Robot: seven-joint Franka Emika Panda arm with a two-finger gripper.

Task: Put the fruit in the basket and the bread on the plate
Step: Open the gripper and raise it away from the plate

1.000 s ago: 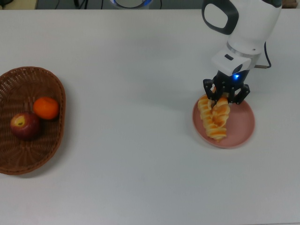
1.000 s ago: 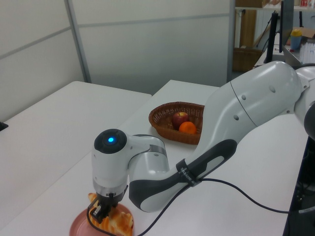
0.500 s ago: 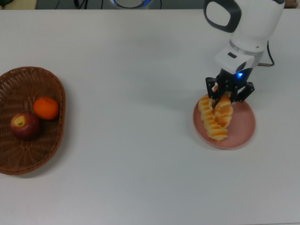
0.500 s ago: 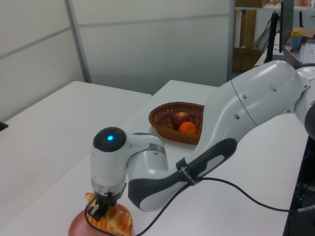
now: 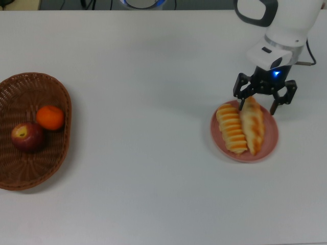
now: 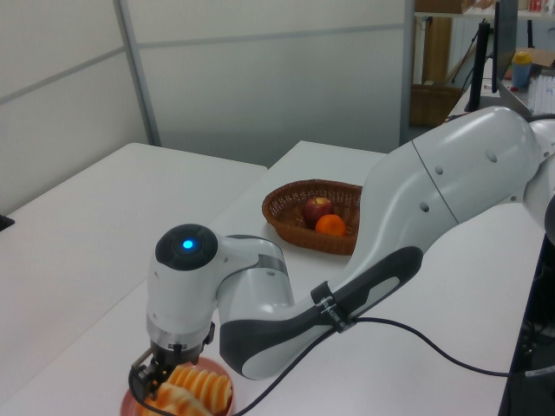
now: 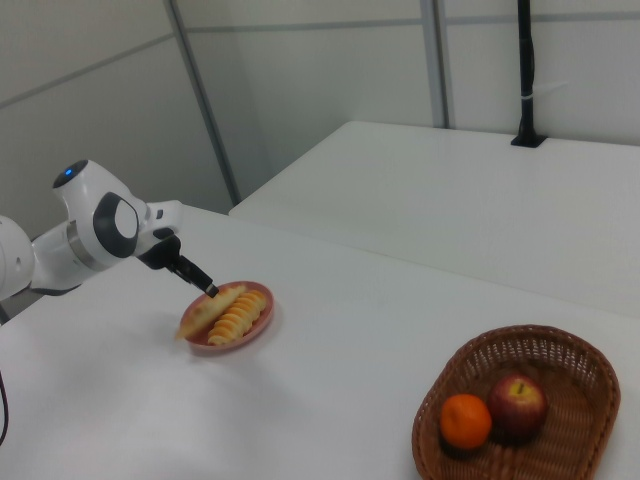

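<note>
On the pink plate [image 5: 270, 139] the striped roll [image 5: 231, 127] and the braided pastry [image 5: 254, 125] lie side by side; the right view shows the plate [image 7: 251, 333] with both loaves too. My gripper [image 5: 258, 105] is open just above the pastry's far end, one finger on each side of it, holding nothing. At the top view's left, the wicker basket [image 5: 30, 87] holds the red apple [image 5: 27, 136] and the orange mandarin [image 5: 50, 117]. In the left view the basket [image 6: 290, 204] sits behind the arm, and my gripper [image 6: 147, 382] hangs over the bread [image 6: 198, 386].
The white arm [image 6: 416, 217] stretches across the left view's right half with a black cable looped under it. A second white table [image 7: 480, 190] stands beyond a gap in the right view. Bare tabletop [image 5: 143, 127] separates basket and plate.
The gripper has opened and let go of the braided pastry, which now lies flat on the plate beside the striped roll. The gripper has shifted towards the top view's right and lifted slightly.
</note>
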